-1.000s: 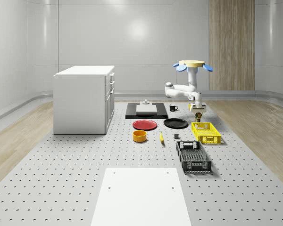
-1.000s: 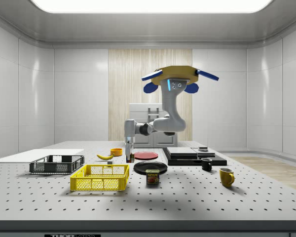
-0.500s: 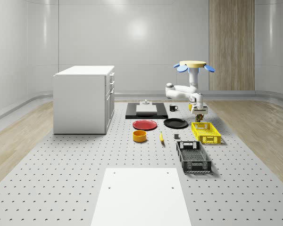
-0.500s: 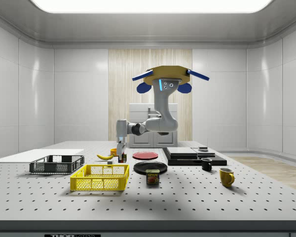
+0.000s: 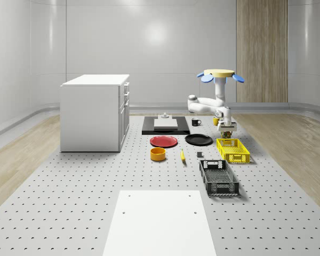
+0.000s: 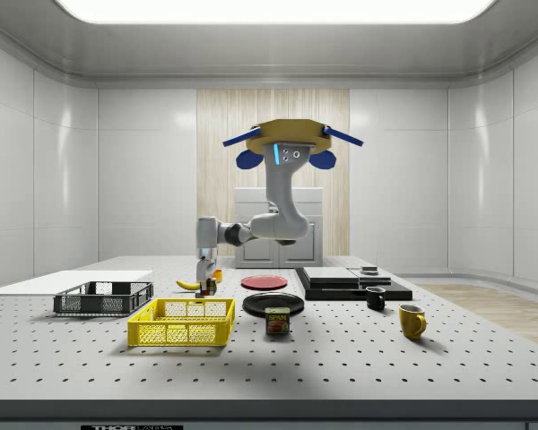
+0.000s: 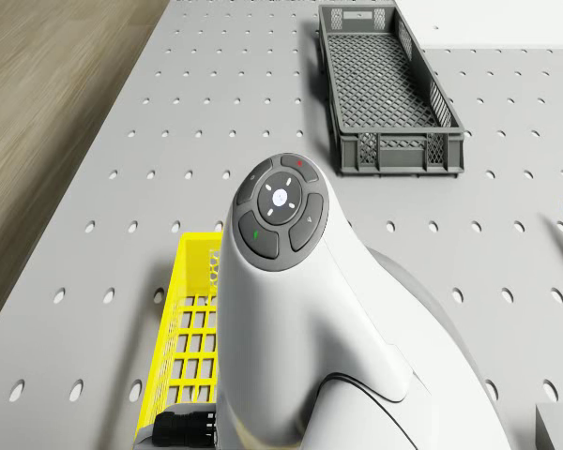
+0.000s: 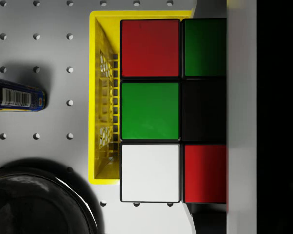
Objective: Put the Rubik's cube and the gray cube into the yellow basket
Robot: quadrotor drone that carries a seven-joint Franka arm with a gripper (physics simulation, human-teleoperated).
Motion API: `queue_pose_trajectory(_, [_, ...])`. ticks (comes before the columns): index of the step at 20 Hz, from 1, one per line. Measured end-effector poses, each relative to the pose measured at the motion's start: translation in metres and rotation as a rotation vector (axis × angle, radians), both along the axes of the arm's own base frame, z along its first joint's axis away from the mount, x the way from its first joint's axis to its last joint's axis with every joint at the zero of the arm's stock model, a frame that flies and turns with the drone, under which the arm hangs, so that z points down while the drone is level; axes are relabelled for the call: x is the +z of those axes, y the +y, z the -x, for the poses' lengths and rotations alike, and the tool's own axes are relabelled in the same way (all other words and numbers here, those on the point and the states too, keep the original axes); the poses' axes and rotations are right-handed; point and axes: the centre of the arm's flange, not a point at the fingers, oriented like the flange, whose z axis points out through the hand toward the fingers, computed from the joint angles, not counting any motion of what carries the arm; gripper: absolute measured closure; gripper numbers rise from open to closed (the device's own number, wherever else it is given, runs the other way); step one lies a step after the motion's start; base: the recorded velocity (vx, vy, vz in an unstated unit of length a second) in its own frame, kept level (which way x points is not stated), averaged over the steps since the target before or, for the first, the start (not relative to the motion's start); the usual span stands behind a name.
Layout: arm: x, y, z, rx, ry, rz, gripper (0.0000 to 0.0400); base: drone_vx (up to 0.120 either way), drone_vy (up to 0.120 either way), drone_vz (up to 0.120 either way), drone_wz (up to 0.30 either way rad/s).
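One Rubik's cube [image 8: 173, 109] sat clamped in the pincer [image 6: 203, 285], poised over the yellow basket's [image 6: 181, 322] end nearest the black plate [image 8: 39, 200], with the drone [image 6: 282, 148] hovering above. Released there, it could strike the rim and tumble onto the desk [image 6: 359, 358].

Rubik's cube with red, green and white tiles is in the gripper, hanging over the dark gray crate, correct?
Not quite. The Rubik's cube is in the gripper, but it hangs over the yellow plastic basket, as the wrist view shows; the dark gray crate lies farther along the table.
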Motion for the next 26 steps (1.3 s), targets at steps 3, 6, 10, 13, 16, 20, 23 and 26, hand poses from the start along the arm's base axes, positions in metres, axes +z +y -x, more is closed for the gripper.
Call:
queue_pose_trajectory(3, [0.000,0.000,0.000,0.000,0.000,0.000,0.0075,0.000,0.000,-0.120,0.000])
queue_pose_trajectory(6, [0.000,0.000,0.000,0.000,0.000,0.000,0.0075,0.000,0.000,-0.120,0.000])
queue_pose_trajectory(10, [0.000,0.000,0.000,0.000,0.000,0.000,0.0075,0.000,0.000,-0.120,0.000])
queue_pose_trajectory(13, [0.001,0.000,0.000,0.000,0.000,0.000,0.0075,0.000,0.000,-0.093,0.000])
queue_pose_trajectory(16, [0.009,0.000,0.000,0.000,0.000,0.000,0.0075,0.000,0.000,0.000,0.000])
queue_pose_trajectory(20, [0.023,0.000,0.000,0.000,0.000,0.000,0.0075,0.000,0.000,0.000,0.000])
queue_pose_trajectory(23, [0.030,-0.005,0.000,0.000,0.000,0.000,0.0075,0.000,0.000,0.000,0.000])
queue_pose_trajectory(26, [0.035,-0.013,0.000,0.000,0.000,0.000,0.0075,0.000,0.000,0.000,0.000])
